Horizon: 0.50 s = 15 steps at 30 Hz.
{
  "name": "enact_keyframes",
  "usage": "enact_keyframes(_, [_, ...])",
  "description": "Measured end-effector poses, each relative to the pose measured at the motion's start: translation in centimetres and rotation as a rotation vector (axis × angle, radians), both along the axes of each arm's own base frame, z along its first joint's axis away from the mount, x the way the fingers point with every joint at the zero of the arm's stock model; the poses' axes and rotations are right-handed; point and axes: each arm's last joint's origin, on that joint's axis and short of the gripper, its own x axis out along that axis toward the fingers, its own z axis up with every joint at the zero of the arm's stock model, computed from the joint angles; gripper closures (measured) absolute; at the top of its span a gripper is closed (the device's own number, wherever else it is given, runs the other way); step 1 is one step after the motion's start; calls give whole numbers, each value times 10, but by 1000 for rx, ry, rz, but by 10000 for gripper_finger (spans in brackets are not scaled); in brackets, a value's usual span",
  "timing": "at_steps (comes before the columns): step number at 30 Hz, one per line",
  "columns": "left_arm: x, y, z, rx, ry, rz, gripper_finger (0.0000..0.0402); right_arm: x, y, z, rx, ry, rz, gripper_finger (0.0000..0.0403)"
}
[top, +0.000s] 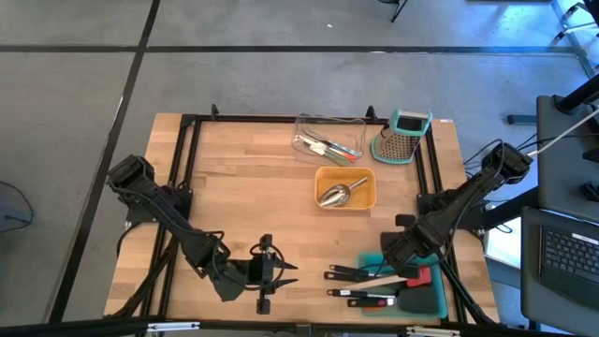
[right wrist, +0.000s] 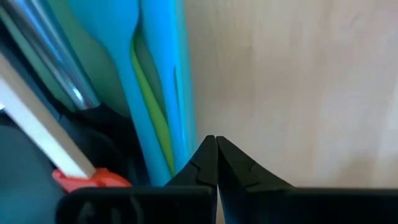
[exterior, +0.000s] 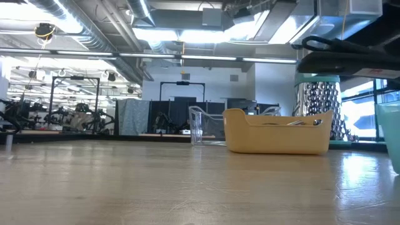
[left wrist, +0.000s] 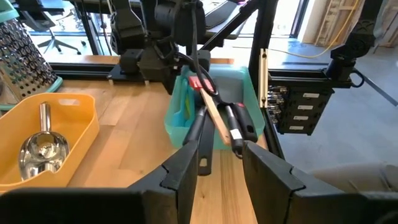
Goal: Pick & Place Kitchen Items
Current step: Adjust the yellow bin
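Looking at the pile of black-handled spatulas and red silicone tools [top: 374,285] first: they lie across the teal-green plastic tray [top: 432,301] at the near right corner of the wooden bench [top: 243,197], handles sticking out over its edge toward the middle. I judge these are what is left to move. Already sorted, as far as I can see, are 1 steel scoop [top: 335,194] in the orange plastic tray [top: 368,198] and a few slim utensils [top: 323,146] in the clear plastic tray [top: 329,121] behind it. The steel box grater with the teal top [top: 404,136] stands beside those, untouched.

My right fingers [right wrist: 216,158] are pressed together with nothing between them, poised just beside the teal tray's rim, over bare wood next to the pile but gripping none of it. My left fingers [left wrist: 217,168] stand part-way apart and empty, waiting high over the near edge, well apart from the handles they face.
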Motion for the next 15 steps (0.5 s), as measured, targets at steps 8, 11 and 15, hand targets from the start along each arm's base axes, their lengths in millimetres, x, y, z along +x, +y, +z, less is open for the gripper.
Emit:
enact_keyframes(8, [0, 0, 0, 0, 0, 0, 282, -5, 9, 0, 45, 10, -19, 403])
enact_keyframes(11, [0, 0, 0, 0, 0, 0, 282, -5, 15, 1, 86, -9, -1, 403])
enact_keyframes(15, [1, -1, -2, -6, 4, 4, 282, -2, 24, 13, 102, -64, 28, 403])
